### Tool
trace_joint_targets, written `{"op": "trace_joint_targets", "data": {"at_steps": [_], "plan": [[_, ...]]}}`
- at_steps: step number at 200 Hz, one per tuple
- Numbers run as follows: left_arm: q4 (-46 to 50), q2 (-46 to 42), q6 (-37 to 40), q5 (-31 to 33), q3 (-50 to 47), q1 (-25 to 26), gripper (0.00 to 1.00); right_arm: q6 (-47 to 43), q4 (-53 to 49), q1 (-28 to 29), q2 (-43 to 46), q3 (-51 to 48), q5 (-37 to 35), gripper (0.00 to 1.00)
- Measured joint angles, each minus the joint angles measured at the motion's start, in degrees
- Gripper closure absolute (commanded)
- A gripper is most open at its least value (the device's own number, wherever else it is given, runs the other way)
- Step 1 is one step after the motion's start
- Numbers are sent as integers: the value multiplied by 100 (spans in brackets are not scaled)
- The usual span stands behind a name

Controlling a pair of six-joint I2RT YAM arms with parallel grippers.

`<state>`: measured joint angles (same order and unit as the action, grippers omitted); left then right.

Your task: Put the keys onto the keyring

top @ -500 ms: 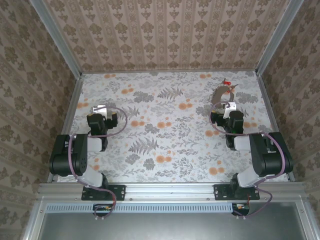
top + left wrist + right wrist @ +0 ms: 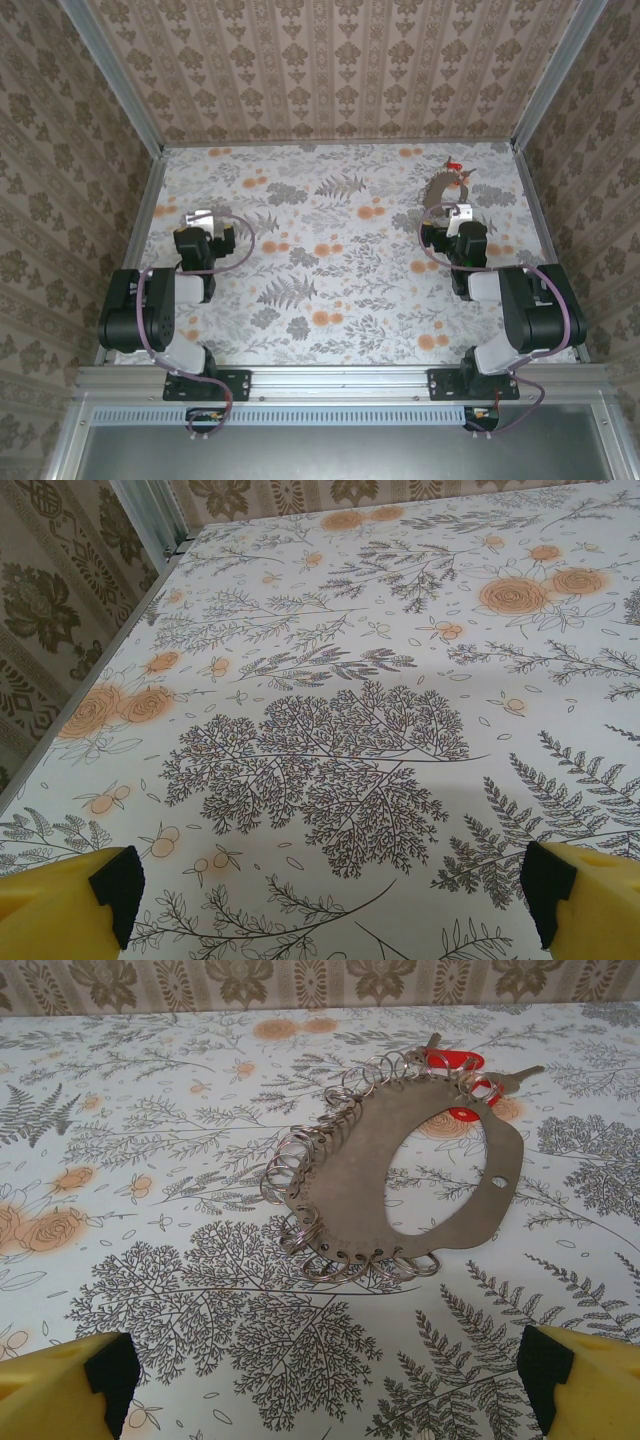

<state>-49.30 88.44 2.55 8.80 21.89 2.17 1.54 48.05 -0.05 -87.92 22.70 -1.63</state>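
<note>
The keyring [image 2: 350, 1170] is a flat grey metal oval plate with several small silver split rings [image 2: 300, 1225] hung along its left and near edge. It lies flat on the floral table, at the back right in the top view [image 2: 440, 188]. Keys with red plastic heads [image 2: 455, 1058] lie at its far end, touching the plate; a silver key blade [image 2: 520, 1078] pokes out to the right. No yellow or blue key head is visible. My right gripper [image 2: 325, 1385] is open, just short of the plate's near edge. My left gripper [image 2: 335, 905] is open over bare table at the left [image 2: 205, 222].
The patterned tablecloth [image 2: 330, 260] covers the whole work surface. Wallpapered walls with metal corner posts [image 2: 110, 75] close it in on three sides. A wall edge [image 2: 150, 520] runs along the left of the left wrist view. Purple cables [image 2: 245, 235] loop beside each wrist.
</note>
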Motion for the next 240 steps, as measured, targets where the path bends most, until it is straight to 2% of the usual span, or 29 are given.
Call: {"op": "trace_joint_targets", "data": {"at_steps": [97, 131, 156, 179, 198, 223, 240], "plan": [[63, -48, 7, 44, 0, 50, 0, 7, -98, 0, 173, -28, -7, 0], [1565, -1237, 15, 498, 420, 647, 0, 291, -1320, 9, 1928, 166, -400, 1], [2868, -2321, -372, 402, 1187, 905, 0, 741, -2559, 4, 2317, 1163, -527, 0], [4264, -3005, -1012, 308, 2044, 907, 0, 1217, -3394, -59, 2184, 1888, -468, 1], [5180, -3185, -1458, 133, 2640, 804, 0, 1447, -4085, -120, 1696, 2363, -339, 13], [5733, -3053, -1631, -581, 2914, 525, 0, 1637, -4907, -142, 664, 3088, -125, 22], [6011, -2710, -1631, -1054, 2942, 531, 0, 1637, -5497, -142, -151, 3663, -9, 29]]}}
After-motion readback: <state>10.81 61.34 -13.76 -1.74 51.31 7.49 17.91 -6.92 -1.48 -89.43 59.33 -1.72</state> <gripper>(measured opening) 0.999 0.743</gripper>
